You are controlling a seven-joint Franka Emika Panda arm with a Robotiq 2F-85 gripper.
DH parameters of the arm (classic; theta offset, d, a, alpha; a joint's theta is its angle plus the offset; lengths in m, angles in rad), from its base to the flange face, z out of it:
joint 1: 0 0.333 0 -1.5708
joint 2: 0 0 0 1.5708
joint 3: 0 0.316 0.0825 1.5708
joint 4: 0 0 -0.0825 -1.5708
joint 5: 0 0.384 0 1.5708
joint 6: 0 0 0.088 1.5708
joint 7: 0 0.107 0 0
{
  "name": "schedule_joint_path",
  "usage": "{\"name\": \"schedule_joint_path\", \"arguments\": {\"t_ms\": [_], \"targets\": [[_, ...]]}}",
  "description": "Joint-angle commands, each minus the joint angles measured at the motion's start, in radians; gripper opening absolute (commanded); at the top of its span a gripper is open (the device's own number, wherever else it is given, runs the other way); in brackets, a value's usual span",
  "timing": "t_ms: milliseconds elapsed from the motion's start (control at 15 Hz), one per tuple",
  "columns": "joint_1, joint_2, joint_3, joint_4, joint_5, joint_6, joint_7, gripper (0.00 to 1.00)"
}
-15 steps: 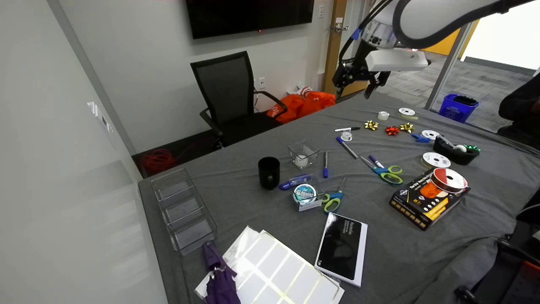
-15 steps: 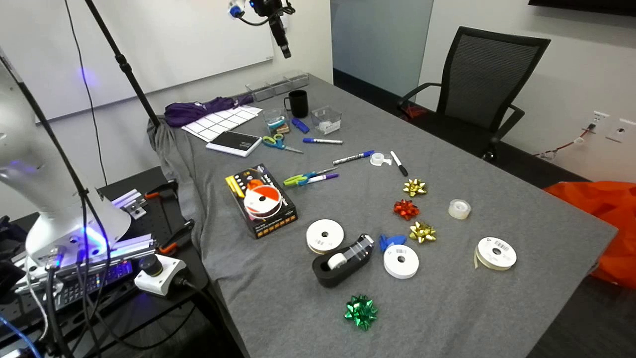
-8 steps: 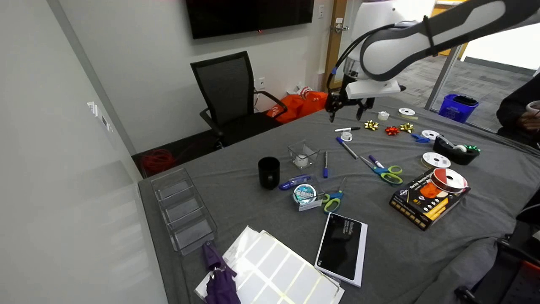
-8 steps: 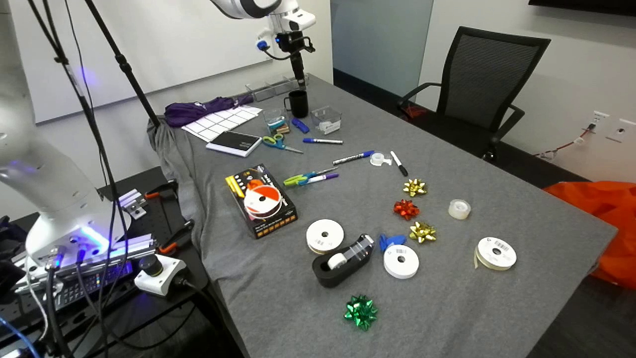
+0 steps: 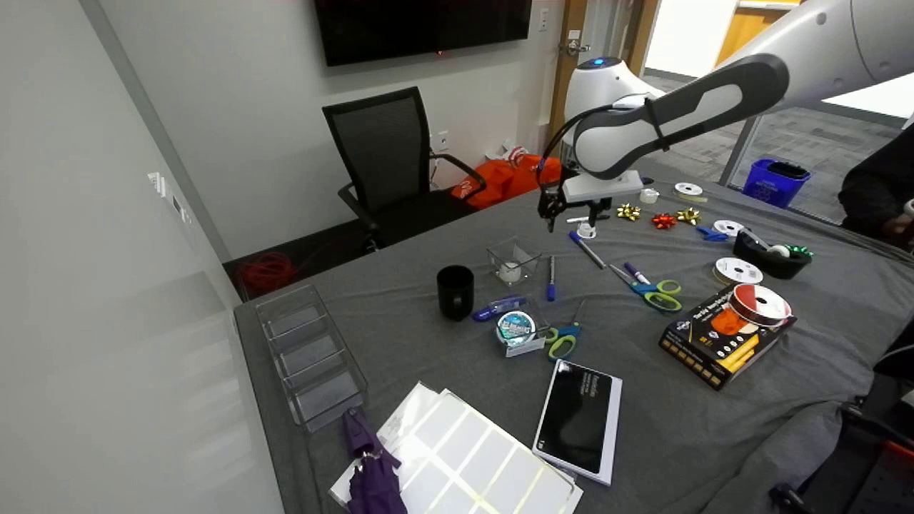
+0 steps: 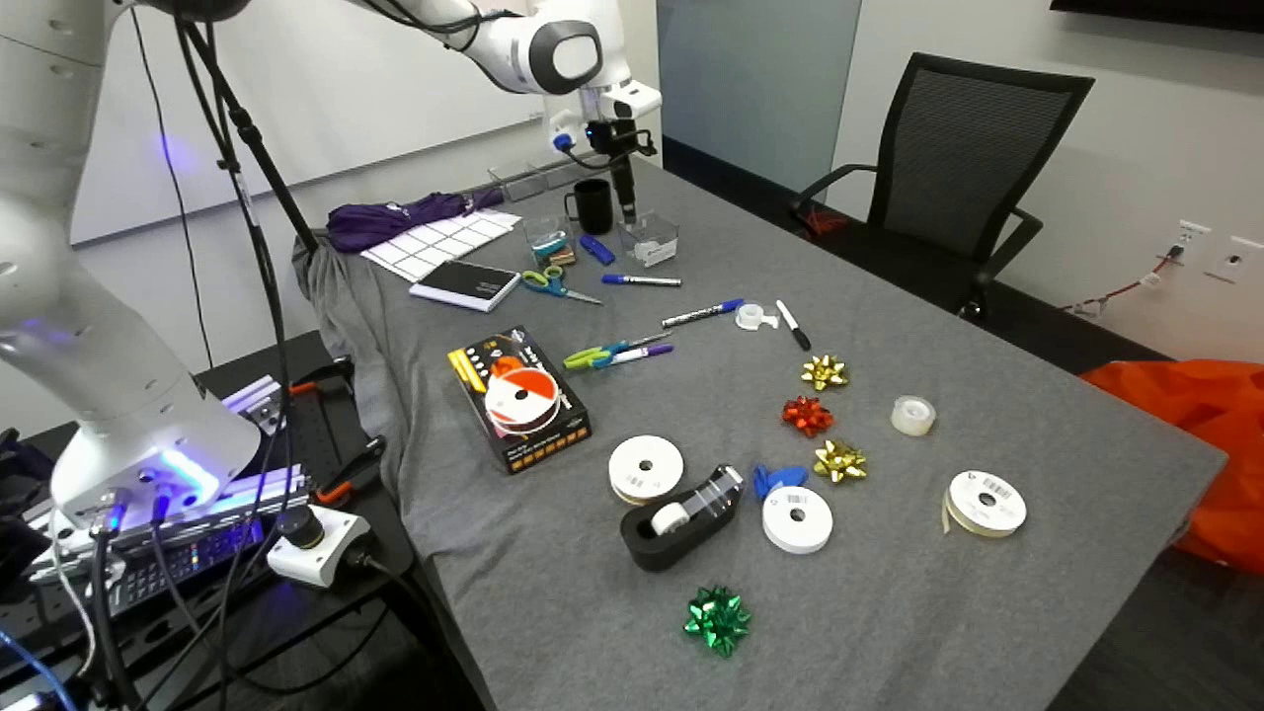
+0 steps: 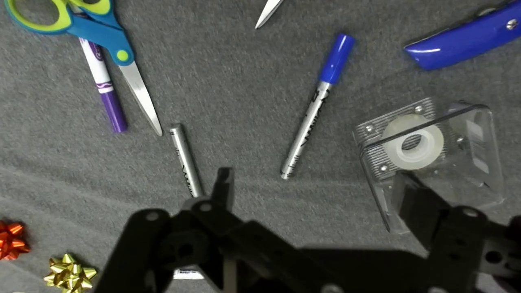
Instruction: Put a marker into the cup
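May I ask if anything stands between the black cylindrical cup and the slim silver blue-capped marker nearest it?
Nothing squarely: between marker and cup, a clear square plastic bin and a glossy elongated blue object flank the open path.

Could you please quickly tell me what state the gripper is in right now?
The gripper: open, jaws set wide apart, holding nothing.

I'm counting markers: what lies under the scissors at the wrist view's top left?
A purple-ended white marker runs beneath the scissors. Its purple end and nearby barrel show; the stretch directly under them cannot be seen.
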Motion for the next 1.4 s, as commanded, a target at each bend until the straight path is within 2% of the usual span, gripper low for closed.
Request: {"name": "schedule_joint_path", "arguments": {"t_ms": [0, 200, 267, 733, 1333], "targets": [[0.004, 0.07, -0.025, 0.058, -0.001, 0.011, -0.066, 1.0], [-0.007, 0.099, -0.036, 0.045, -0.008, 0.086, -0.144, 1.0], [0.011, 0.075, -0.042, 0.036, 0.015, 0.04, -0.096, 1.0], [0.015, 0.084, -0.046, 0.04, 0.017, 0.049, -0.1, 1.0], [-0.007, 0.169, -0.021, 0.042, 0.125, 0.058, -0.099, 1.0]]}}
